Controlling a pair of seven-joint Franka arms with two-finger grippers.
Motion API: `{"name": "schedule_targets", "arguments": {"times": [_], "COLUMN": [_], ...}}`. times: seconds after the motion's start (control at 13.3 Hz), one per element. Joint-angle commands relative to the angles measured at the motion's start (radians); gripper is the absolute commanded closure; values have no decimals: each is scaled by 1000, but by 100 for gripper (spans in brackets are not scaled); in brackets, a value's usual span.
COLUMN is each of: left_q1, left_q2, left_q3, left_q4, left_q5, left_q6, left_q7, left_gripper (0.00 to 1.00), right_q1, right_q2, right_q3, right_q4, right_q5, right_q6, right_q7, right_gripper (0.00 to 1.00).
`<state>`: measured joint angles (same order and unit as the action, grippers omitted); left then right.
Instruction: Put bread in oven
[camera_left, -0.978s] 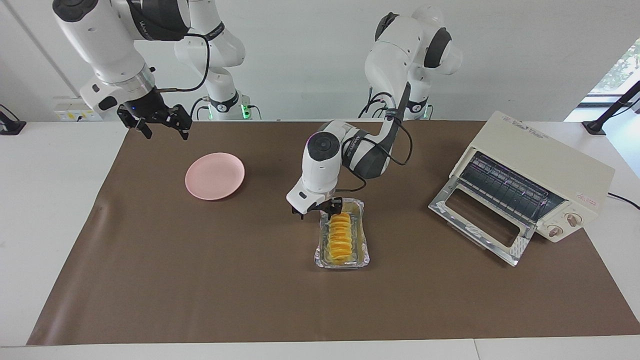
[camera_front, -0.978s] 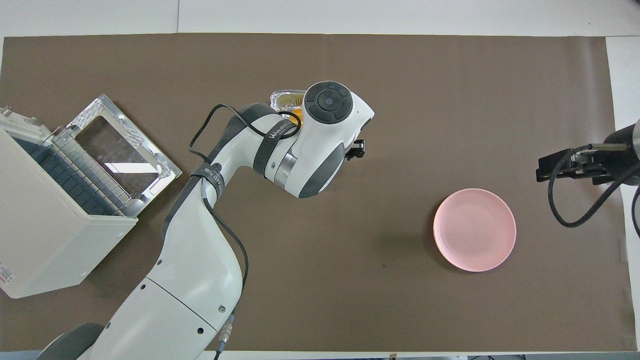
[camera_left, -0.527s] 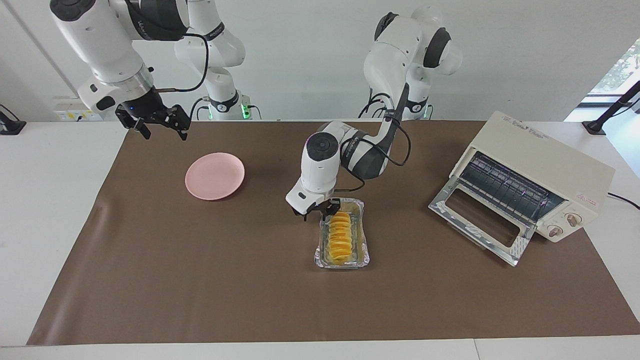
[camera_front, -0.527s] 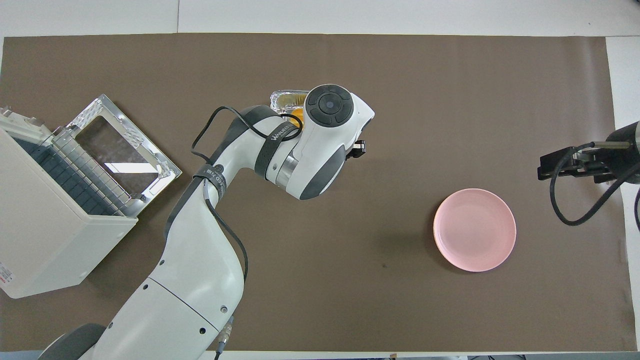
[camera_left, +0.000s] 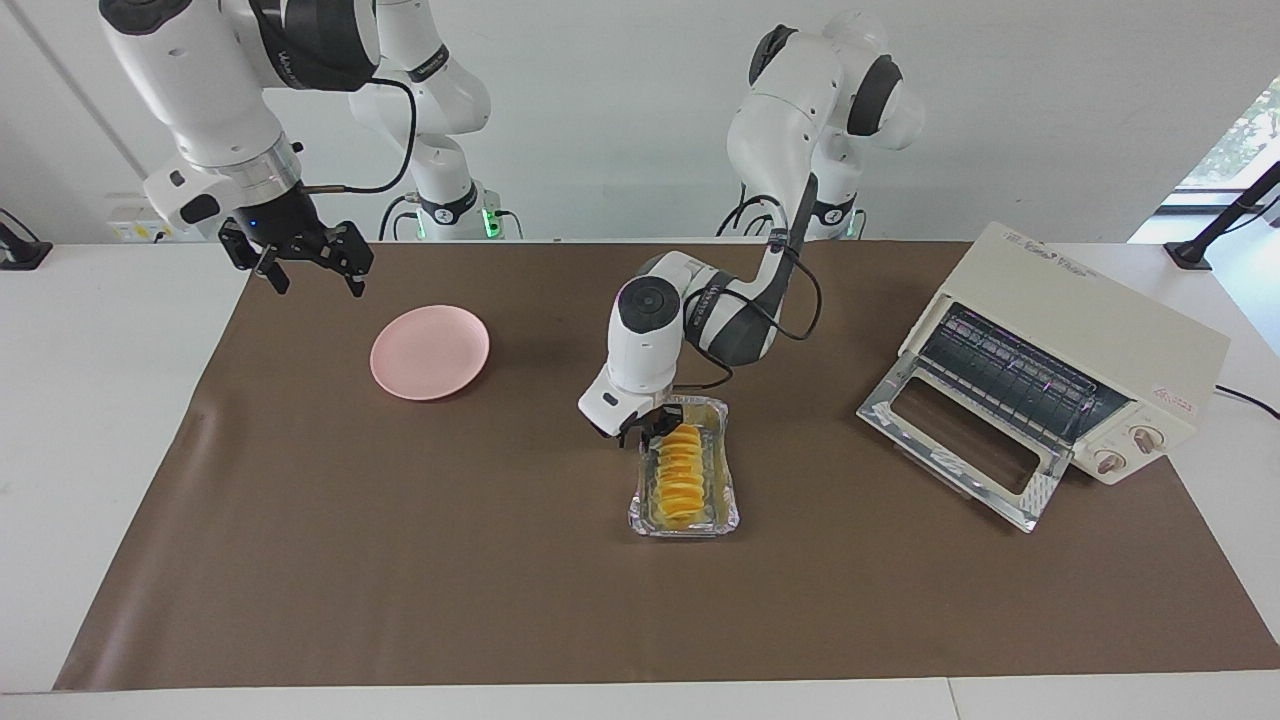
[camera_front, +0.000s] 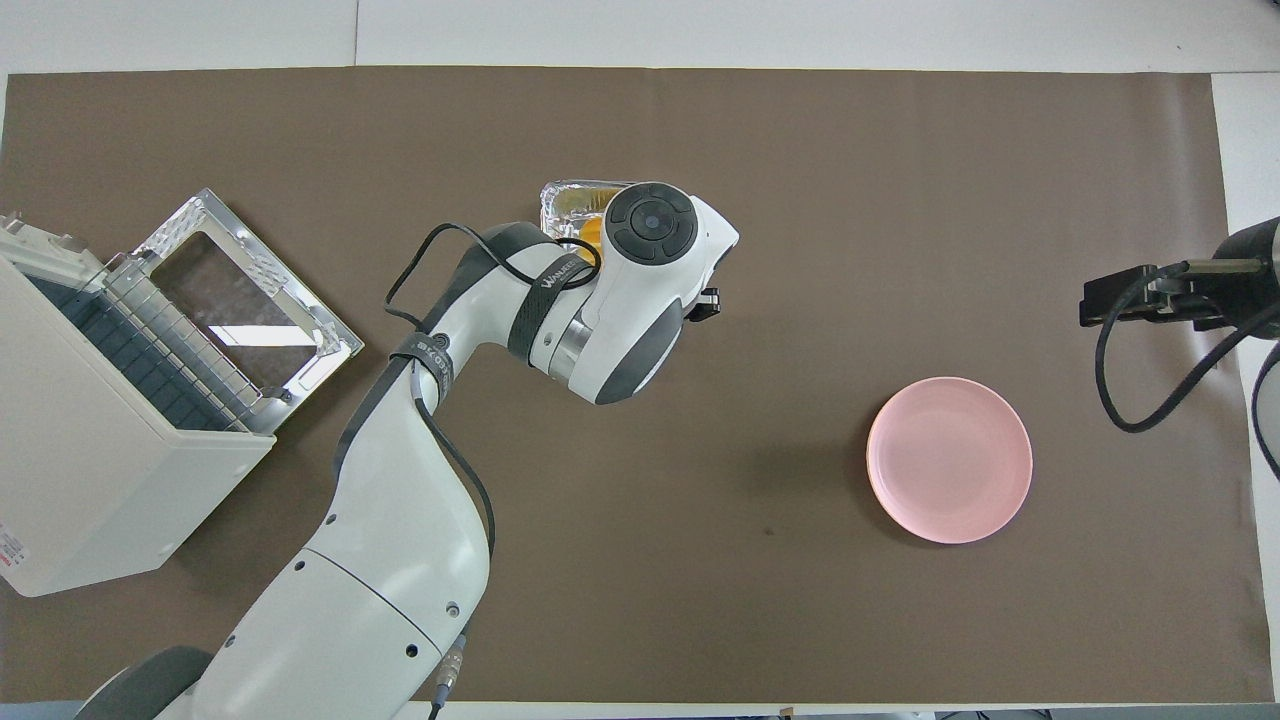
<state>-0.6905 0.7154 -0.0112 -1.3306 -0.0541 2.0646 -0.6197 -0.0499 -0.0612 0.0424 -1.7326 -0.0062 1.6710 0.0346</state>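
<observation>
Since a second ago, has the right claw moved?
Yes. The right claw has drifted away from the pink plate, toward the table edge opposite the robots.

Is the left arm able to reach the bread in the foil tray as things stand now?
Probably yes. The left end effector is already down at the end of the bread nearer to the robots, astride the foil tray's side rim. Nothing stands between them; the tray is open on top.

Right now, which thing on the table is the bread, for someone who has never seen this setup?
Start at the cream toaster oven with its door down at the left arm's end of the brown mat. Beside it, mid-mat, sits a crinkled silver foil tray. The bread lies in that tray: a ridged yellow-orange loaf, the only yellow thing there, unlike the bare pink plate.
</observation>
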Motion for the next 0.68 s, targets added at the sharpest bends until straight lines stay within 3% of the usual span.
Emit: {"name": "schedule_targets", "arguments": {"times": [0.0,0.15,0.38,0.6], "left_q1": [-3,-1,-3,-1], "left_q2": [-14,-14,-14,-48], "left_q3": [10,10,33,89], "left_q4": [-15,-15,-4,57], "left_q5": [-4,-4,-9,-23], "left_q6": [19,17,5,-121], "left_q7": [-12,-18,-46,-98], "left_gripper": [87,100,100,100], "right_q1": [-8,-7,-2,-4], "right_q2": [9,4,0,0], "right_q3": [10,11,13,14], "right_q4": [16,7,1,4], "right_q5": [-14,-9,-9,-2], "right_q6": [-7,-10,-22,-56], "right_q7": [-71,-73,-70,-70], "right_gripper": [0,0,0,0]}}
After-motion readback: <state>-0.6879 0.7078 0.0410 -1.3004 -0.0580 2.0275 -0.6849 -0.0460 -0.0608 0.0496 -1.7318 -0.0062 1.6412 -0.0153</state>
